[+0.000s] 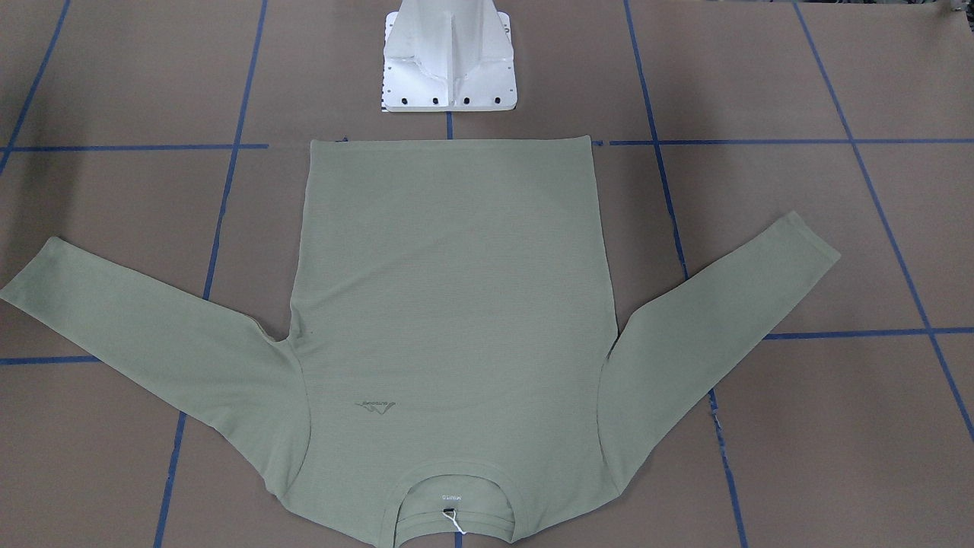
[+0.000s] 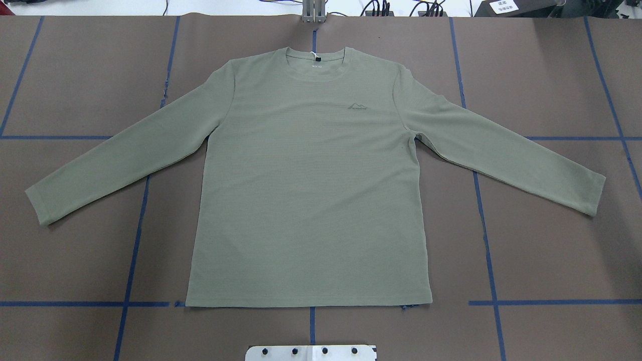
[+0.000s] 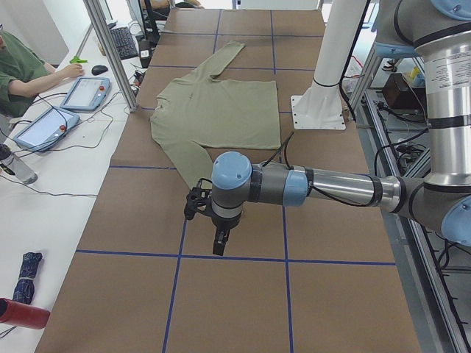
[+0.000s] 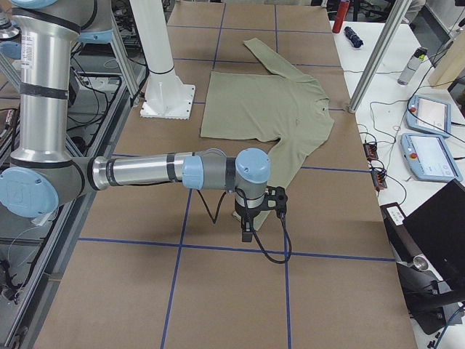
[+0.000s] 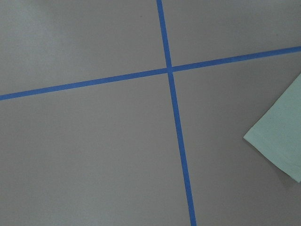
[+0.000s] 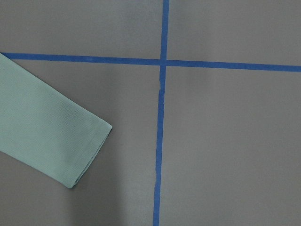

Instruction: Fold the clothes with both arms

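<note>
1. One sage-green knit shirt [image 2: 306, 190] lies flat and face-up on the brown paper-covered table [image 2: 551, 250]. Its sleeves are spread, and its straight hem is toward the white metal pedestal [image 1: 449, 68].
2. Its crew neck [image 2: 315, 62] is ribbed, and the body is finely ridged.
3. Blue tape [image 2: 484, 225] forms a grid.
4. The left gripper [image 3: 218, 246] hangs over bare paper beside one cuff; finger spacing cannot be told.
5. The right gripper [image 4: 246, 234] hangs beside the other cuff; finger spacing likewise cannot be told.
</note>
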Robot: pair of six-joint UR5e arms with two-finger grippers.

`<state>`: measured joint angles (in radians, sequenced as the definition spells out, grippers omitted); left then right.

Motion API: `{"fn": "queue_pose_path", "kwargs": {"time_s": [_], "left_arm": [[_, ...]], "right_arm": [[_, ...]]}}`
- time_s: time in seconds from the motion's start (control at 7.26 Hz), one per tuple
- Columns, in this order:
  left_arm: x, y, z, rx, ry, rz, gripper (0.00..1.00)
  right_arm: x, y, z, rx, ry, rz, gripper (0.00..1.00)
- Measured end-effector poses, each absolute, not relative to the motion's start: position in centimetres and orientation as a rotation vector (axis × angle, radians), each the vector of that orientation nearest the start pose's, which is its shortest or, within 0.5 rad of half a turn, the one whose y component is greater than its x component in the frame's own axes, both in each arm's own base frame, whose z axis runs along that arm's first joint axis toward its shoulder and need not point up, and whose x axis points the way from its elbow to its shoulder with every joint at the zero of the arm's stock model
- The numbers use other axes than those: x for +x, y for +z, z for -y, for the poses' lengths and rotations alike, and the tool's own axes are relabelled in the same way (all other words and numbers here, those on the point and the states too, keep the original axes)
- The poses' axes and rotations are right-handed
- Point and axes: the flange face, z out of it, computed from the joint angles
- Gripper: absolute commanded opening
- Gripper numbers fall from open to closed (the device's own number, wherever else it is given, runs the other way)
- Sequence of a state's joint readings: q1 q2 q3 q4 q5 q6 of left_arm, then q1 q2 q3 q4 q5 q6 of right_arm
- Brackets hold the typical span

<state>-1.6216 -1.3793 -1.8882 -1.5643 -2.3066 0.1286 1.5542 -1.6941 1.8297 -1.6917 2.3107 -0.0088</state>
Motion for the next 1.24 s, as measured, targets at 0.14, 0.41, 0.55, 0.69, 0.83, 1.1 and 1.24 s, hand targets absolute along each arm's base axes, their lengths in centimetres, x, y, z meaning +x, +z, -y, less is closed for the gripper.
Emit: {"fn": "queue_pose_path", "kwargs": {"time_s": [0.14, 0.41, 0.55, 0.69, 0.83, 1.1, 1.24], "left_arm": [[-8.8, 58.6, 41.4, 0.21, 0.131, -0.718, 1.0], [-8.8, 56.6, 42.4, 0.363, 0.184, -0.695, 1.0], [-8.9, 55.8, 43.6, 0.484, 0.229, -0.679, 1.0], [-9.0, 55.8, 44.5, 0.595, 0.27, -0.664, 1.0], [-9.0, 56.5, 44.8, 0.667, 0.295, -0.657, 1.0], [-9.0, 57.6, 44.9, 0.705, 0.31, -0.653, 1.0], [-9.0, 57.6, 44.8, 0.711, 0.313, -0.652, 1.0]], "right_arm": [[5.8, 59.7, 44.3, 0.024, -0.035, 0.74, 1.0], [5.8, 55.8, 46.6, 0.104, -0.063, 0.736, 1.0], [5.8, 53.8, 48.0, 0.157, -0.082, 0.737, 1.0], [5.7, 52.9, 48.5, 0.206, -0.102, 0.749, 1.0], [5.5, 52.9, 48.3, 0.255, -0.124, 0.77, 1.0], [3.2, 54.0, 47.6, 0.323, -0.108, 0.815, 1.0], [-0.3, 55.1, 47.2, 0.342, -0.057, 0.831, 1.0]]}}
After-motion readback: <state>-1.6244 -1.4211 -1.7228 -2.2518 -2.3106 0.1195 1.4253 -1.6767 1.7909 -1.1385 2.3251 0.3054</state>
